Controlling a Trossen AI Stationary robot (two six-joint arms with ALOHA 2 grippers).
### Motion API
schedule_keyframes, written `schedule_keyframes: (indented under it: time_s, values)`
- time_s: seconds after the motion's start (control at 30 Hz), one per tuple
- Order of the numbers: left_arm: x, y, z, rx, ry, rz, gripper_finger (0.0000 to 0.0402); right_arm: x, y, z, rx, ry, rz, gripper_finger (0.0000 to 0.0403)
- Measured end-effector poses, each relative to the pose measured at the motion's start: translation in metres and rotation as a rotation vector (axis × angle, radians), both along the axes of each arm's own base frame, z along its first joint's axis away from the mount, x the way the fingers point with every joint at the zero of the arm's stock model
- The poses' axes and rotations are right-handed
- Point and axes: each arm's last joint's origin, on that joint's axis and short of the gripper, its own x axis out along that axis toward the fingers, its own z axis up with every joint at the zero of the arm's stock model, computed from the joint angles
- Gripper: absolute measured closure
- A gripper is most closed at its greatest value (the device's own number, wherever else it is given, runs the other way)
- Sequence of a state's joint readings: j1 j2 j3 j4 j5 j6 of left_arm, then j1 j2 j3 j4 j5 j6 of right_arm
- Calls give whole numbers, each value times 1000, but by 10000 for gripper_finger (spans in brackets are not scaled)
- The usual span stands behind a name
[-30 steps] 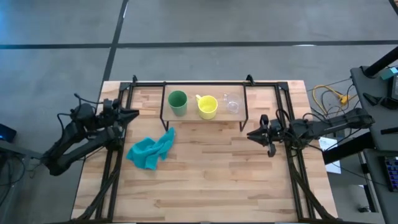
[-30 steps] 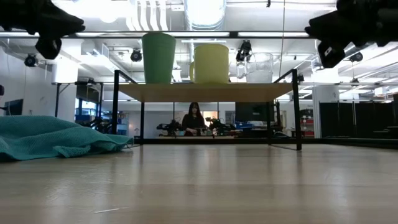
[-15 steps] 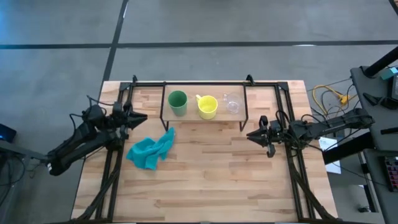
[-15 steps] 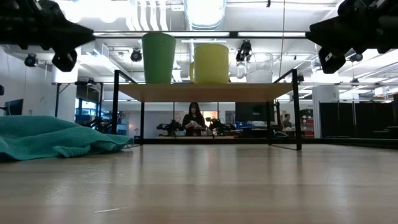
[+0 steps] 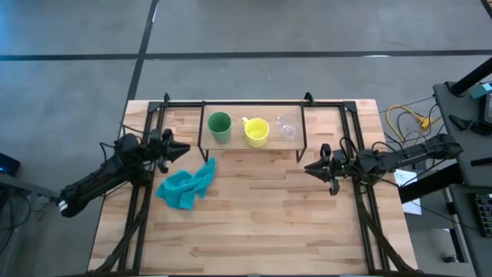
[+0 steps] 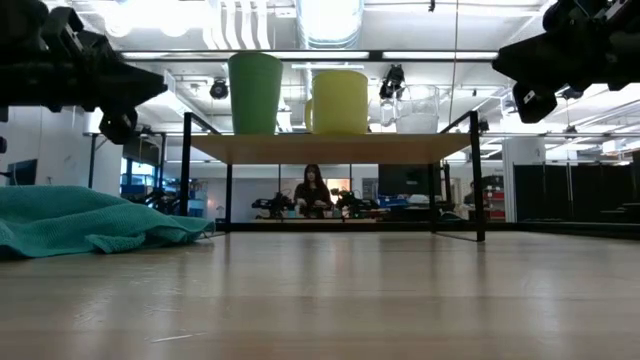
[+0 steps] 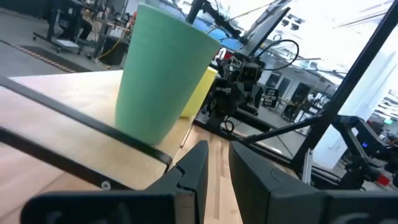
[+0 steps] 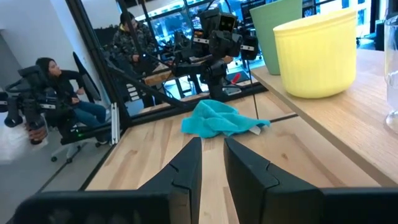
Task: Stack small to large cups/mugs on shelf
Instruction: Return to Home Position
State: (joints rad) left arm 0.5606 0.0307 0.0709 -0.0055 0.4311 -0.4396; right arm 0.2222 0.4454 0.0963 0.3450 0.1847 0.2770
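Three cups stand upright in a row on the shelf [image 5: 254, 144], a light plank on thin black legs [image 6: 330, 148]: the green cup [image 5: 220, 127] on the left, the yellow handled mug [image 5: 257, 132] in the middle, the clear glass cup [image 5: 287, 128] on the right. My left gripper [image 5: 183, 146] hovers just left of the shelf, shut and pointing at the green cup [image 7: 165, 81], with the yellow mug [image 7: 200, 93] behind it. My right gripper [image 5: 309, 168], shut, hangs off the shelf's near right corner, about level with the yellow mug [image 8: 320, 53].
A crumpled teal cloth [image 5: 188, 185] lies on the tabletop in front of the shelf's left end, below my left gripper. A black metal frame [image 5: 146, 123] borders the table on both sides and along the far edge. People sit in the room beyond [image 8: 56, 93].
My left gripper has moved toward the table's right, closing on the shelf's left end and the green cup, staying shut. My right arm has kept almost still. The cups have not moved.
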Motion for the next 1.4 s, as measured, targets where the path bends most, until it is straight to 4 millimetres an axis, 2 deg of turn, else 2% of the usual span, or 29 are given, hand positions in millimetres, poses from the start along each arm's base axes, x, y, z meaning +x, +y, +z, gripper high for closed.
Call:
schedule_keyframes:
  time_s: [0.33, 1.4]
  values:
    - [3, 3, -13, 4, -9, 25, 351, 0, 0, 0, 0, -1, 0, 339]
    - [7, 7, -18, -20, 30, 73, 351, 0, 0, 0, 3, 2, -1, 339]
